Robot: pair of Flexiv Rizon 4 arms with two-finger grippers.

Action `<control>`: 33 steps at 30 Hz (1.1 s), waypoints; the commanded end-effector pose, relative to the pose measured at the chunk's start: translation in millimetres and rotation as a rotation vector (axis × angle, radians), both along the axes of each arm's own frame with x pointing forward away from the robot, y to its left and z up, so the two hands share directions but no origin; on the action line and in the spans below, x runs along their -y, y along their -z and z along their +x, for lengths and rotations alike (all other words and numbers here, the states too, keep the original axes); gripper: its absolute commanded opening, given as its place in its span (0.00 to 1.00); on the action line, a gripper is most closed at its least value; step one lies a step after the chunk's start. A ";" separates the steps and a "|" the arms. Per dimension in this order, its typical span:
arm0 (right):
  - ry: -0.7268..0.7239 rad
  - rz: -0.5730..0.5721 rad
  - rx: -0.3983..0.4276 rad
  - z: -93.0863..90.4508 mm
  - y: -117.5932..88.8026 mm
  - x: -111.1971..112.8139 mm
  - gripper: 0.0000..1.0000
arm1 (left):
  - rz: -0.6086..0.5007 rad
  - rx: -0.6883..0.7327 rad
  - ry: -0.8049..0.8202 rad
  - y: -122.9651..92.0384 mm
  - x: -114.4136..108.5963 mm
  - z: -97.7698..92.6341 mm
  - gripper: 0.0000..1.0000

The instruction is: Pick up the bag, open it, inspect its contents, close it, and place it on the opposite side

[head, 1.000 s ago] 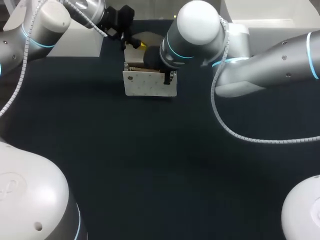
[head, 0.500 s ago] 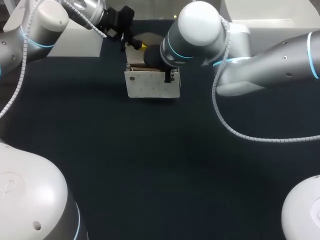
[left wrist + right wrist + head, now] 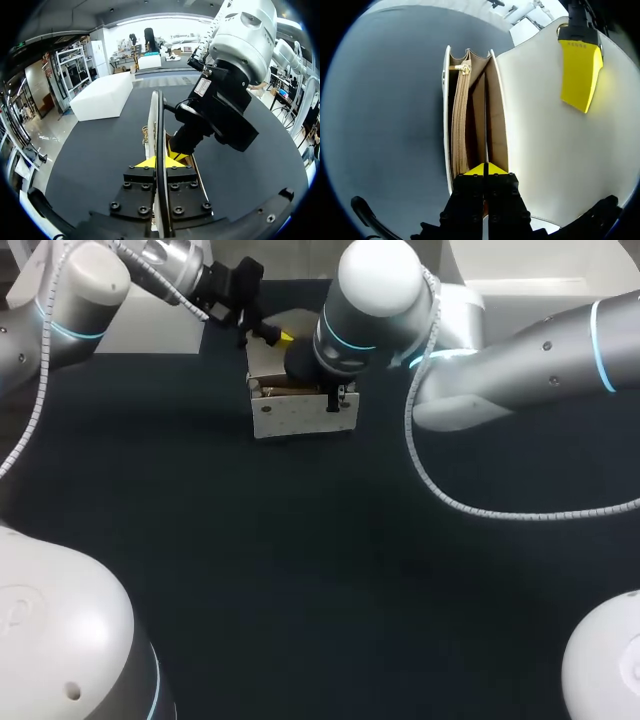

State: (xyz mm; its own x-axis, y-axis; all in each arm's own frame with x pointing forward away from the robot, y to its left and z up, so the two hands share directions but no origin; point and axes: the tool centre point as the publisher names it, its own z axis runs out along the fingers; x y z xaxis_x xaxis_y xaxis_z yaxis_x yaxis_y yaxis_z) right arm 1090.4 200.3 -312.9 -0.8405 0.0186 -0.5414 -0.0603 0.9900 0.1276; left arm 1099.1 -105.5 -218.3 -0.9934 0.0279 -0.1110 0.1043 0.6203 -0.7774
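Note:
A white bag stands at the back middle of the dark table, with its flap raised. My left gripper is behind it, shut on the edge of the flap, which runs between its fingers. My right gripper points down into the bag's open top. In the right wrist view it is shut on a thin inner wall of the bag, between tan compartments beside a zip. The white flap rises beside it, with a yellow fingertip of the left gripper on it.
The dark tabletop stretches in front of the bag. A white block sits at the back left and another white surface at the back right. My right arm's wrist hangs just ahead of the left gripper.
The right arm has swung a little to the left. The bag has shifted slightly with both grippers, and its open top shows more. Both grips are unchanged.

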 end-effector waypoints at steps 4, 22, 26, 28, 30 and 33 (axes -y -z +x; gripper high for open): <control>0.011 -0.013 -0.032 3.4 9.7 2.3 0.00 | -0.013 -0.043 0.040 4.9 -0.8 9.6 0.00; -0.003 0.006 -0.060 4.0 17.7 -1.5 0.64 | -0.038 -0.063 0.060 8.8 -0.6 16.1 0.00; -0.004 0.006 -0.066 4.4 19.6 -2.1 0.64 | -0.046 -0.071 0.067 9.4 -0.2 16.0 0.00; -0.006 0.006 -0.069 4.4 20.6 -2.5 0.63 | -0.047 -0.073 0.069 9.9 0.1 16.0 0.00; -0.007 0.005 -0.073 4.3 21.5 -2.7 0.64 | -0.047 -0.074 0.071 10.2 0.3 15.9 0.00; -0.008 0.004 -0.076 4.3 22.2 -3.0 0.64 | -0.047 -0.073 0.074 10.3 0.6 15.7 0.00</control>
State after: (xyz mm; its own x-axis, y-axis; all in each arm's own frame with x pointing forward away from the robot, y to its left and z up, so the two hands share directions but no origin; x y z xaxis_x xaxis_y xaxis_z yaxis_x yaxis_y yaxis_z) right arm 1090.5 200.4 -327.0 -0.8773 0.0158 -0.4797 -0.0598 0.9880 0.1421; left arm 1110.9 -105.3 -226.8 -0.9950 0.0879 -0.0472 0.0897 0.5807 -0.8092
